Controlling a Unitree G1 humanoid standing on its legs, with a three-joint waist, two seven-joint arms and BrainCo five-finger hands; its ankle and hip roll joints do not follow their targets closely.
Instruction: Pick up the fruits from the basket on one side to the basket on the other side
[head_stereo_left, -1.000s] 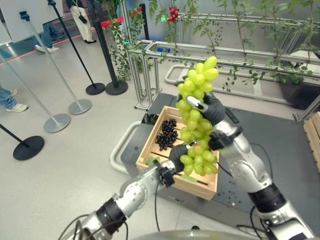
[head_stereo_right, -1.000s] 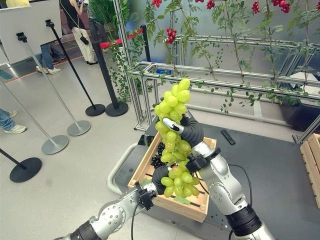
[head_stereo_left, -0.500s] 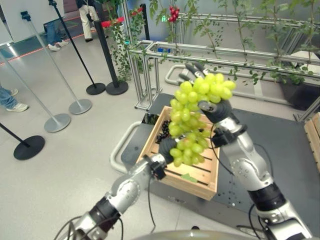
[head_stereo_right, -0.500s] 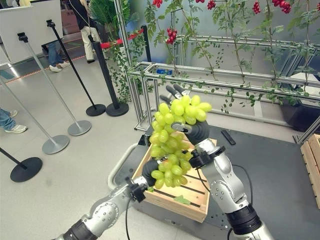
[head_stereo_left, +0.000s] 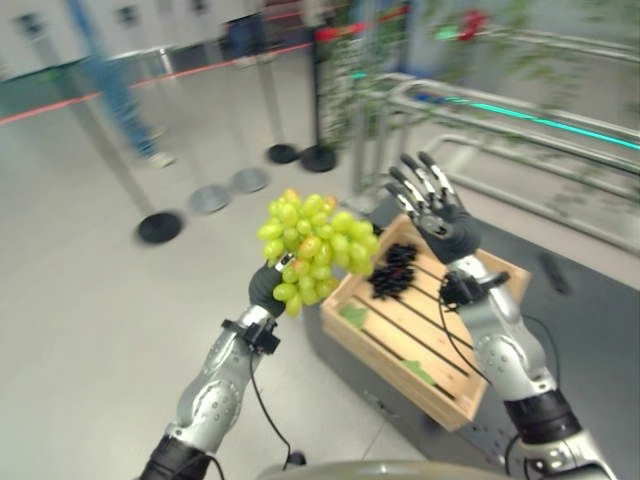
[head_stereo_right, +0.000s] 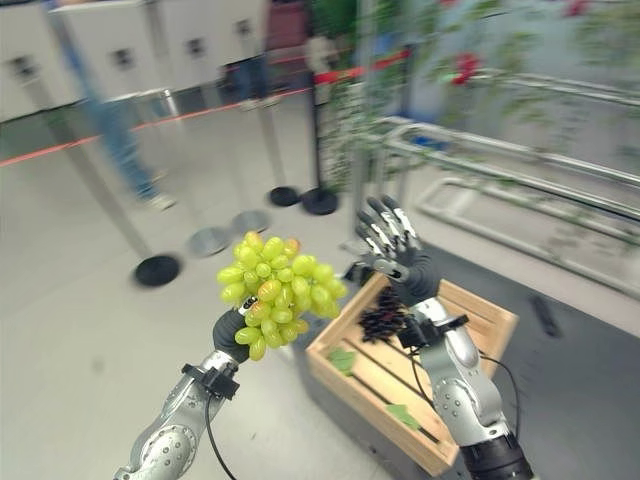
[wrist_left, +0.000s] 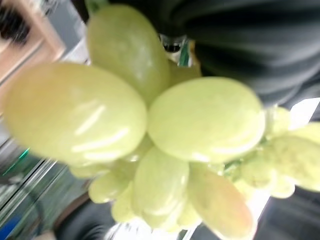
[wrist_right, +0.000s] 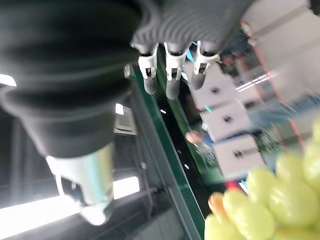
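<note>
Now the left hand (head_stereo_left: 266, 287) is clenched around the base of a bunch of green grapes (head_stereo_left: 315, 248), holding it up in the air beside the wooden crate (head_stereo_left: 432, 330), clear of its rim. The right hand (head_stereo_left: 432, 205) hovers over the crate with fingers spread, empty. Dark grapes (head_stereo_left: 393, 271) lie inside the crate. The bunch looks soft, heavy and floppy; berries may drop, so gripping the stem seems safest.

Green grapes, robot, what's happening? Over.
Left robot hand holds bunch of green grapes up beside wooden slatted crate. Right robot hand open above dark grapes.
</note>
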